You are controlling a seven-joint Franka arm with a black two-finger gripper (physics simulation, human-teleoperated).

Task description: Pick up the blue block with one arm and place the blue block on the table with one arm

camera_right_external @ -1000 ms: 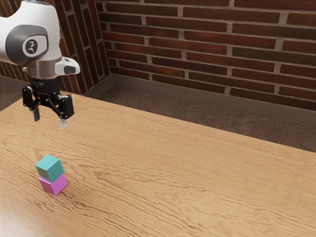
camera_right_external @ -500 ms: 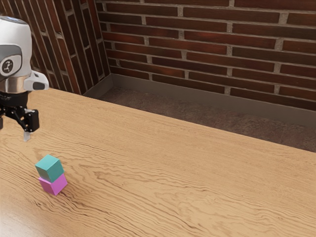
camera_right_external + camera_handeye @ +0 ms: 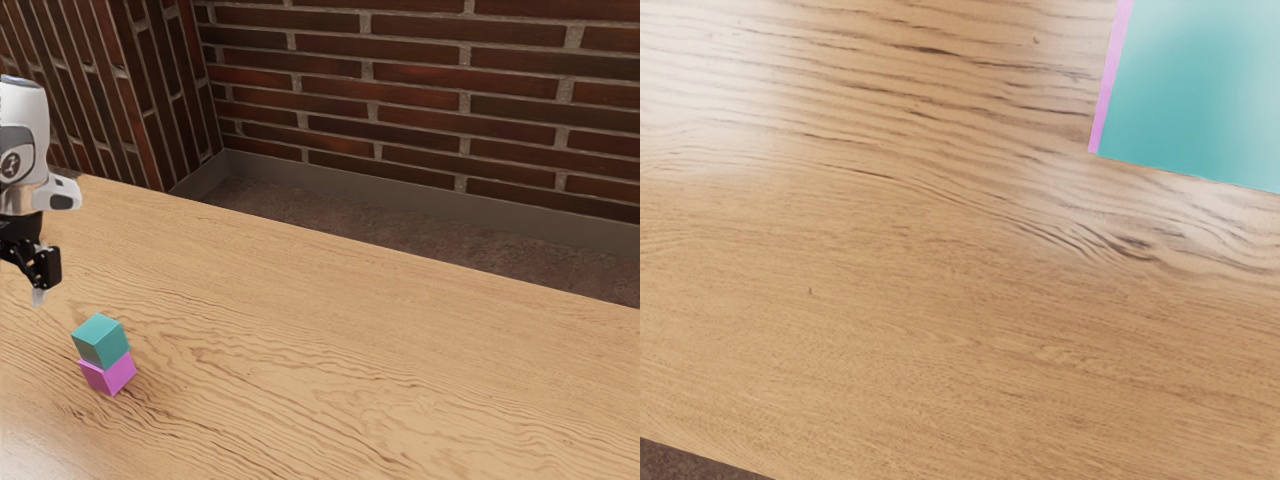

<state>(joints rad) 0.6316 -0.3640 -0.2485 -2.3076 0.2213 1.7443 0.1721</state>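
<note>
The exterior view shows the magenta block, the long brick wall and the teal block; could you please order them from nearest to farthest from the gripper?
1. Teal block, top of the stack.
2. Magenta block, directly beneath it.
3. Long brick wall, beyond the table.

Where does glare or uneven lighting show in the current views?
Exterior view: a pale sheen on the table at the near corner on the view's left, while the brick wall behind looks much darker. Wrist view: whitish glare washes over part of the wood grain, and the top of the teal block pales unevenly.
</note>
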